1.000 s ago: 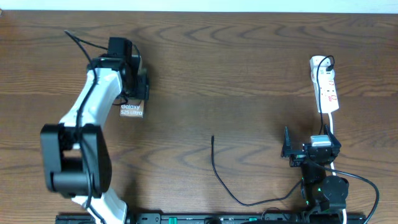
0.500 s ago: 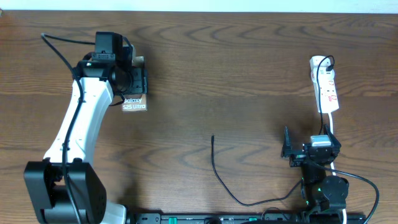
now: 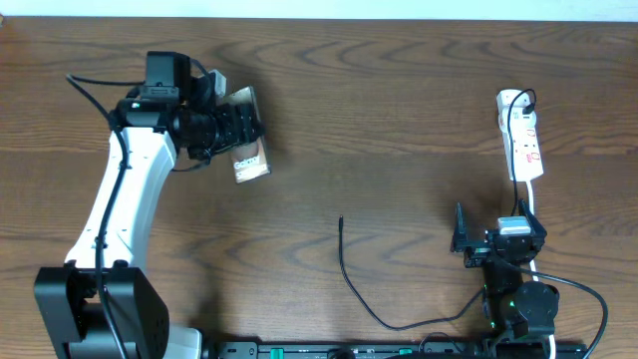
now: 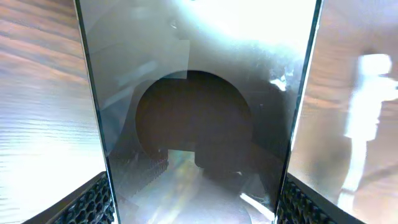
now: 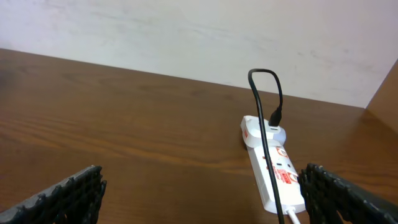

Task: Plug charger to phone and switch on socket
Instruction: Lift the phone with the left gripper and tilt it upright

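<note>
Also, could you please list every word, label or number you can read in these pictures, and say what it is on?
Only the phone's lettering reads clearly enough to quote.
On the phone: pale lettering, "Galaxy S25 Ultra", readable from overhead; the left wrist view shows only glare and reflections on its glass.
On the power strip: red printed markings, too small and blurred to read in either view.

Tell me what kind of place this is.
Probably a robotics lab bench: a left arm and right arm at a wooden table by a plain white wall, with a phone, charger and socket as props.
</note>
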Controlling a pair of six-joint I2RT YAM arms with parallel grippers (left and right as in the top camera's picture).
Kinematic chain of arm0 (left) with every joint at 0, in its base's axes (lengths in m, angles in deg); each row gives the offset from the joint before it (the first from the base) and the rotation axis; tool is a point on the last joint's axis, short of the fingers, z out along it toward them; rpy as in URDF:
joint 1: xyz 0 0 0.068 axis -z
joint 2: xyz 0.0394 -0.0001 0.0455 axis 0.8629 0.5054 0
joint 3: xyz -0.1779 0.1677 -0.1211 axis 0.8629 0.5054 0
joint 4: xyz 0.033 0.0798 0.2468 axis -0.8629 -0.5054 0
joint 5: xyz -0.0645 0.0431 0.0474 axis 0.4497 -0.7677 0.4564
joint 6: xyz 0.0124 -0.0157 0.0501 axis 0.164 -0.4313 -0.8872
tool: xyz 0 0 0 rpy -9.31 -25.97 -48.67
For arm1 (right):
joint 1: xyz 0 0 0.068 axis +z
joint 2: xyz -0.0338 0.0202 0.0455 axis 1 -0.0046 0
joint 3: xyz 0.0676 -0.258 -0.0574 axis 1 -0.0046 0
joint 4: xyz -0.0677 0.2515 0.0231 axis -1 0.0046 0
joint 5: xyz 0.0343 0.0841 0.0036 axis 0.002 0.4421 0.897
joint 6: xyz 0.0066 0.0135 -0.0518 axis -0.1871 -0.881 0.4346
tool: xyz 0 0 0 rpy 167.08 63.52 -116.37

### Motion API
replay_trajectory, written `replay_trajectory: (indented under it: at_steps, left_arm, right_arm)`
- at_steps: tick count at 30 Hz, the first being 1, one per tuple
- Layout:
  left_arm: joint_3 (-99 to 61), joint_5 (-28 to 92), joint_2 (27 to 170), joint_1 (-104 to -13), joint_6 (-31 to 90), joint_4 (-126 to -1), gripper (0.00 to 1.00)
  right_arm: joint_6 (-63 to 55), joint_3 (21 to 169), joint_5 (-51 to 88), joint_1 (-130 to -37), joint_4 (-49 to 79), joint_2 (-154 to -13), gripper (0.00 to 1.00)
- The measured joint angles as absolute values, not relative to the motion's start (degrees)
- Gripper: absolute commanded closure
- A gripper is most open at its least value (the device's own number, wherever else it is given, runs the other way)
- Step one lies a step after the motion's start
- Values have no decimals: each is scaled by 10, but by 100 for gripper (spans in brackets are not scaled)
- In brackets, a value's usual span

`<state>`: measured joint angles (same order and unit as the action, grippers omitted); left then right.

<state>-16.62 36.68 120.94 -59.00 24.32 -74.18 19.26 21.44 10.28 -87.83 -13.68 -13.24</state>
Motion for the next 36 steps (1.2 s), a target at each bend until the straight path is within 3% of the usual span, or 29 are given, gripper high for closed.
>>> replay_trajectory:
  at_steps: [13,25,36]
  left_arm:
    - [-166,625,1209,-671,444,-737,93]
    - [-166,673,1209,-687,714,-737,93]
    - [-166,704,1209,-687,792,-737,93]
  right_arm:
    - [193,214,103,-878,-137,-132,1]
    - [193,214,103,-878,-137,-132,1]
    - [193,214,103,-878,-137,-132,1]
